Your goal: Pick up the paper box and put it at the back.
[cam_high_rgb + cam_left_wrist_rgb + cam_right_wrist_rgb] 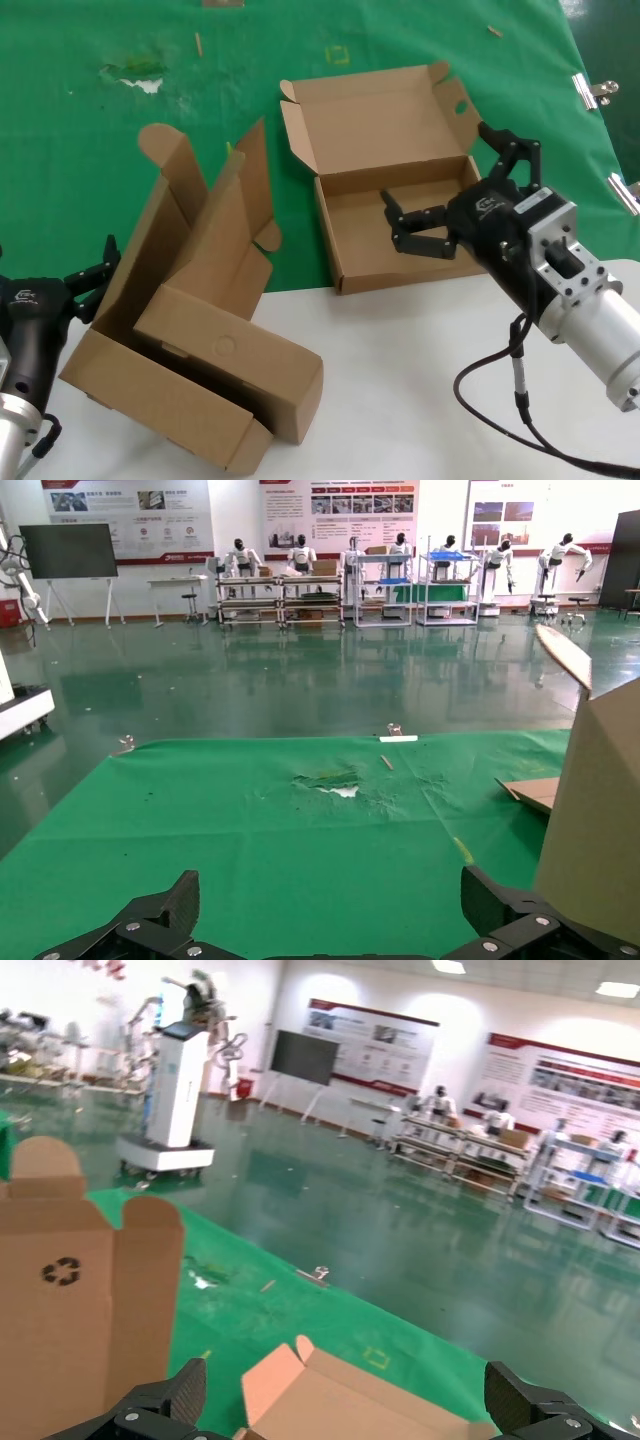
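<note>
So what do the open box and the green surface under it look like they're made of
The paper box looks like brown corrugated cardboard, matte, with creased fold lines and cut flaps. The back seems to be green cloth, dull and non-reflective, showing whitish scuffs where it looks worn.

The right gripper (450, 195) is black, with thin jointed fingers and small round screws at the joints. Its black body carries a small white logo. Behind it sits a silver metal block with round screw holes, then a fat, smooth silver tube. A black cable with a silver plug loops under this arm. The left gripper (93, 275) is black too, with a white logo on its dark body and a silver part below.
</note>
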Robot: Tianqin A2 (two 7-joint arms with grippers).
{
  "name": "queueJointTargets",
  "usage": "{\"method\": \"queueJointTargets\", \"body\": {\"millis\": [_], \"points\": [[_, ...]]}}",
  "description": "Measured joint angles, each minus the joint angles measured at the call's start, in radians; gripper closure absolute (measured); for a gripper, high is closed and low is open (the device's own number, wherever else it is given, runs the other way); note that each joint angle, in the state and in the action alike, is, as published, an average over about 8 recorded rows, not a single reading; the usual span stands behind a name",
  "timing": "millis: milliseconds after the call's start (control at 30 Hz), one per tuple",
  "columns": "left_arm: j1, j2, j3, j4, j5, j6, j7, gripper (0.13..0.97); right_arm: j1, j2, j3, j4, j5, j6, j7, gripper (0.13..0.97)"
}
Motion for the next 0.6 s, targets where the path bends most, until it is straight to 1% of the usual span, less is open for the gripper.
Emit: {"method": "queueJointTargets", "body": {"millis": [200, 600], "points": [[0.000, 0.000, 0.000, 0.000, 0.000, 0.000, 0.000, 0.164, -0.027, 0.001, 0.005, -0.028, 0.120, 0.077, -0.062, 0.132], [0.000, 0.000, 0.000, 0.000, 0.000, 0.000, 0.000, 0.132, -0.081, 0.003, 0.014, -0.085, 0.359, 0.232, -0.185, 0.144]]}}
